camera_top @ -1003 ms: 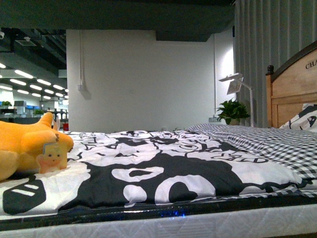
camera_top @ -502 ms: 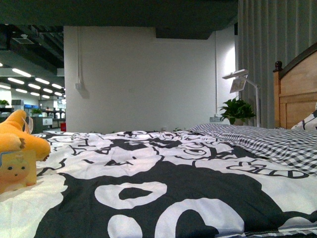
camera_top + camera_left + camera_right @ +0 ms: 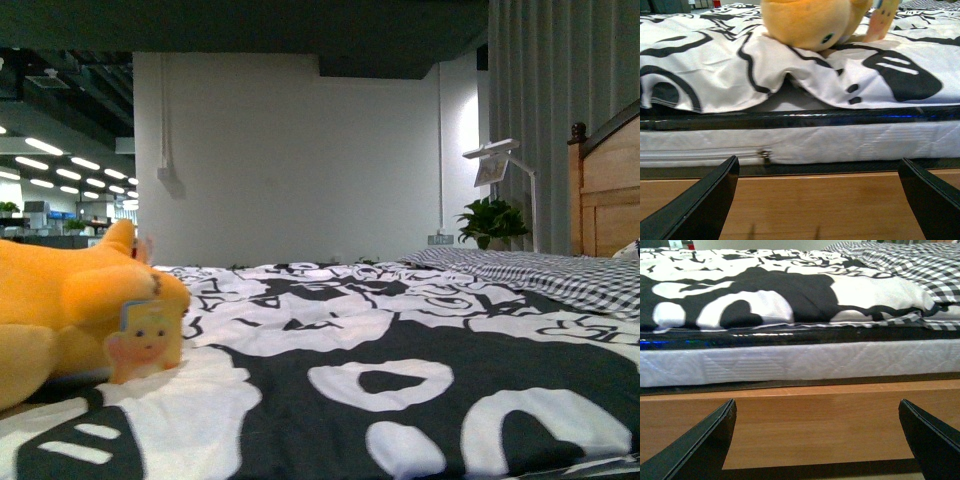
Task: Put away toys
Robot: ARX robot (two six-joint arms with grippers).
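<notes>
One plush toy on quilt

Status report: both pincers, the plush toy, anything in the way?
Left pincer open, empty, facing the mattress. Right pincer open, empty. Plush toy lying on the quilt near the edge, untouched. Nothing seen in the way.

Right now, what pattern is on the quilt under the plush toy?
Bold black-and-white print with large rounded shapes; the quilt shows best in the front view.
</notes>
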